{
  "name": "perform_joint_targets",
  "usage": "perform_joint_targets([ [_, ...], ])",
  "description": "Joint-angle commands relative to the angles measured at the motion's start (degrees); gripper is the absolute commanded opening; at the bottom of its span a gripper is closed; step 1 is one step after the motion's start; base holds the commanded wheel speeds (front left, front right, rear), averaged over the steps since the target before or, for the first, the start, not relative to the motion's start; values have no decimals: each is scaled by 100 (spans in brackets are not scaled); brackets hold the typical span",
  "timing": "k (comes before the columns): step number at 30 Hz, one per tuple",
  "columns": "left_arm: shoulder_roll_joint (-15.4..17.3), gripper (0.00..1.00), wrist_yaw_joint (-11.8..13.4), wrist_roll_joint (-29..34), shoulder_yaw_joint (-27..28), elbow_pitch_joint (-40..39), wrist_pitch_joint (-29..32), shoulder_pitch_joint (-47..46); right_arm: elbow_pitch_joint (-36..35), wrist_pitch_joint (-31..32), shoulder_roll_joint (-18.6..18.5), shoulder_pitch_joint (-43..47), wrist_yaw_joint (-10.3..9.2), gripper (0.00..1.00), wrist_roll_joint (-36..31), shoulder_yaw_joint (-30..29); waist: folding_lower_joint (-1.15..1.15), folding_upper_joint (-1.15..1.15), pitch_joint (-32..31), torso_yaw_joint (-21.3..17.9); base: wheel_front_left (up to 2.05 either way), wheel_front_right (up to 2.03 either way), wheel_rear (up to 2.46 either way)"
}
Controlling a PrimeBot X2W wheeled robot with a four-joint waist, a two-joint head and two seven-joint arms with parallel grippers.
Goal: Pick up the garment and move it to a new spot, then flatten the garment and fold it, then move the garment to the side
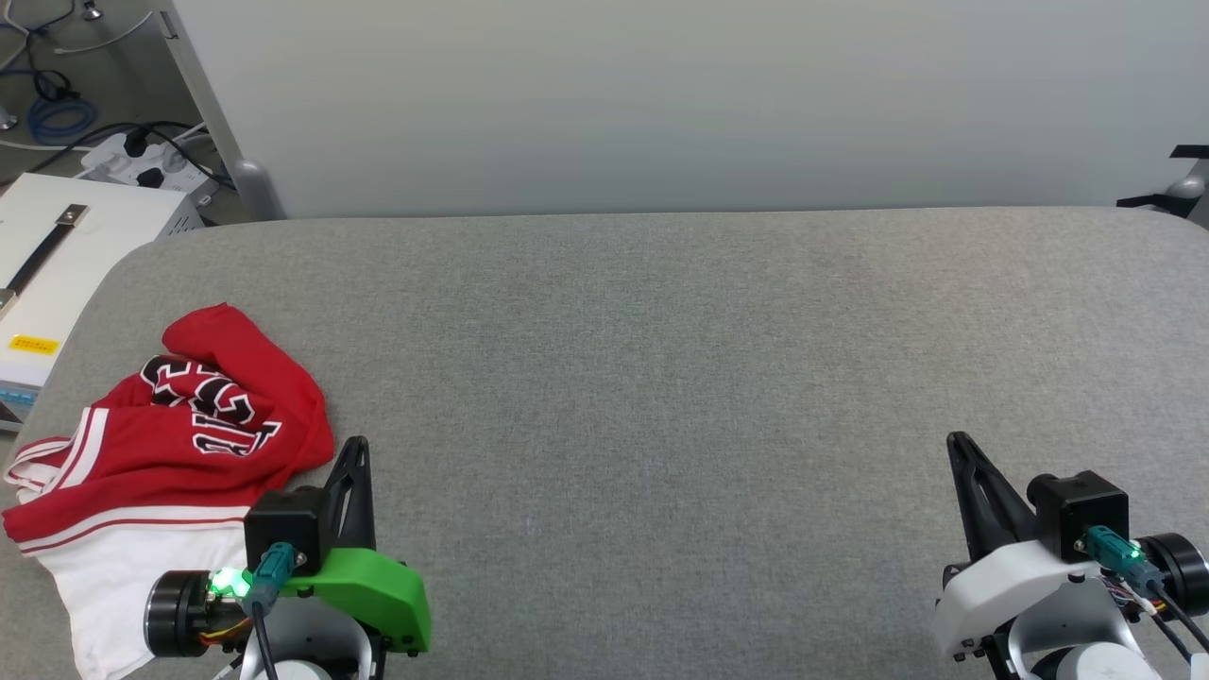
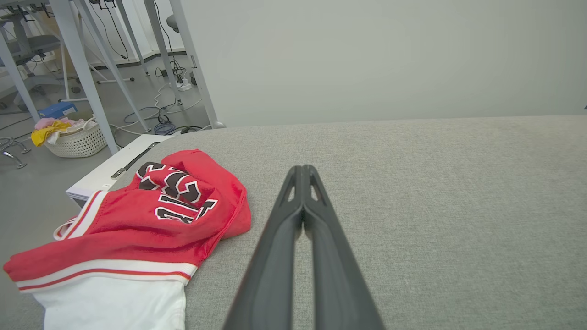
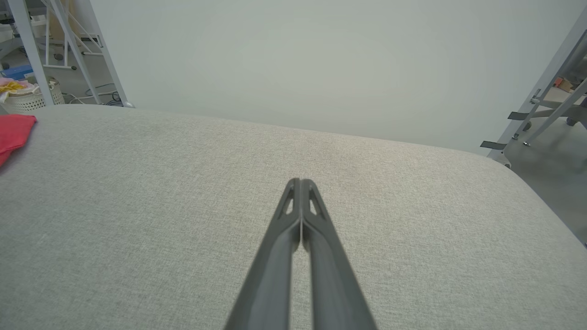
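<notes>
the garment (image 1: 170,444), a red jersey with white sleeve and striped trim, lies crumpled at the left end of the grey padded table (image 1: 661,378), its black lettering bunched in the folds. the left gripper (image 1: 357,446) sits just beside its right edge with both fingers pressed together and nothing between them. the right gripper (image 1: 959,441), well apart at the table's right end, is likewise closed and empty over bare fabric.

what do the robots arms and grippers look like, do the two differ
Both grippers have two long, dark, tapering fingers with slotted cut-outs near the tips. The left gripper has a bright green wrist cover, the right gripper a white one. Each carries a black box with a teal plug and black cable.
</notes>
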Motion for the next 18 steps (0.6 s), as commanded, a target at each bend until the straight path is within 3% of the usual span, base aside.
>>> perform_joint_targets([
  [1,-24,0,-24,57,4,-12,-5,-96,12,16,4,-93,-4,0,-55,3,0,0,0,0,0,0,0],
  [18,-24,0,-24,57,4,-12,-5,-96,12,16,4,-93,-4,0,-55,3,0,0,0,0,0,0,0],
])
